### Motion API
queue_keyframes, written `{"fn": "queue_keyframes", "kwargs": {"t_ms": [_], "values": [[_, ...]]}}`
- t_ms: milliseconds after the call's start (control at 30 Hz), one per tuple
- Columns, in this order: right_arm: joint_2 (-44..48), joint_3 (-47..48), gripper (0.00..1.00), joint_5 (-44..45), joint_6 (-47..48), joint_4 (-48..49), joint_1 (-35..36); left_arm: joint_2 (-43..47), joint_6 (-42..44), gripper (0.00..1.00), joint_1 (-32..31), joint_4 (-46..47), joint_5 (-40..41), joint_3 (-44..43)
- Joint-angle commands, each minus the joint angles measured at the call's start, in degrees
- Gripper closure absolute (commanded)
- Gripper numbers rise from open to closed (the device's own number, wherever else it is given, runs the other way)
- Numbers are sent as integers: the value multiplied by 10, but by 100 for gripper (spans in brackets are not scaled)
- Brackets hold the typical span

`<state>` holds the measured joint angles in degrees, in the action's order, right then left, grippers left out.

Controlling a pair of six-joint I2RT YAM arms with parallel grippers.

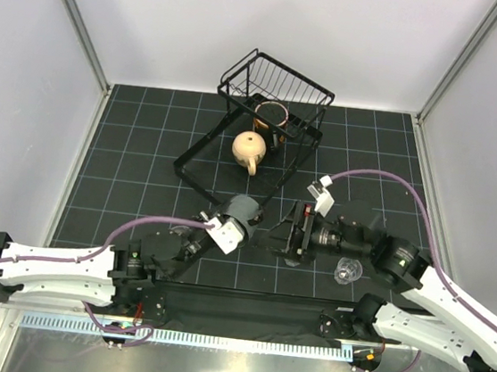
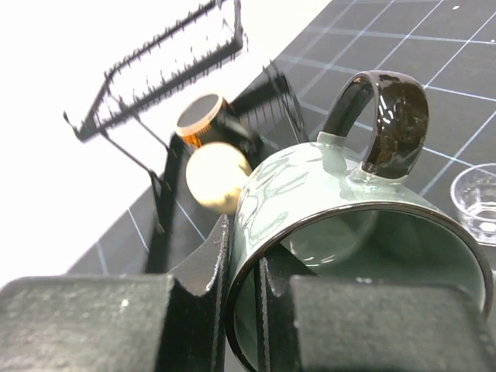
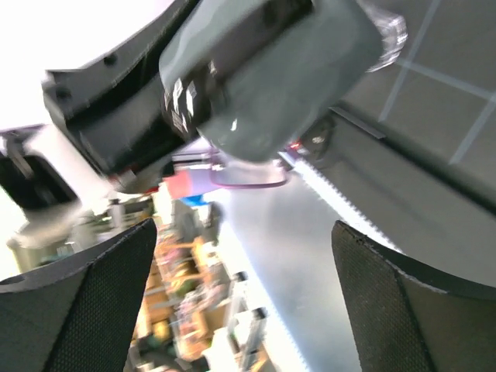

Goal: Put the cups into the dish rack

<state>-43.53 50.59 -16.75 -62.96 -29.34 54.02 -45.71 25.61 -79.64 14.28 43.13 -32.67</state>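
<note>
The left tool [image 2: 243,267] pinches the thin wall of the glossy grey mug [image 2: 310,182], just short of the black wire dish rack [image 1: 289,81]. In the rack sit a round beige mug [image 1: 249,147] and a brown-rimmed cup [image 1: 271,114]. The right tool [image 3: 242,229] gapes wide beside the grey mug.

Glossy, smooth glazed grey mug [image 2: 310,198]

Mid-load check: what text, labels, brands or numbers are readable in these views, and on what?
No legible text in any view.
grey mug: plain glaze, no print.
beige mug and brown-rimmed cup: no markings visible.
Green specks on the left arm: too small to read.
Clutter in the right wrist view's background: blurred, unreadable.
</note>
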Motion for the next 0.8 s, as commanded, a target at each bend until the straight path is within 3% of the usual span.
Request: {"fn": "queue_keyframes", "kwargs": {"t_ms": [0, 200, 367, 567, 700, 767], "values": [[-25, 27, 9, -73, -81, 72, -11, 6, 150, 100, 0, 160, -74, -6], [-52, 21, 14, -122, -137, 113, -31, 50, 169, 100, -1, 151, -153, 9], [-66, 0, 20, -156, -196, 155, -40, 75, 188, 100, -6, 135, -171, 14], [-94, -14, 36, -188, -247, 192, -42, 78, 229, 100, -6, 106, -195, 22], [-111, 0, 52, -204, -251, 187, -42, 73, 245, 100, -5, 101, -194, 23], [-118, 7, 54, -209, -250, 187, -43, 76, 250, 100, -6, 101, -201, 25]]}}
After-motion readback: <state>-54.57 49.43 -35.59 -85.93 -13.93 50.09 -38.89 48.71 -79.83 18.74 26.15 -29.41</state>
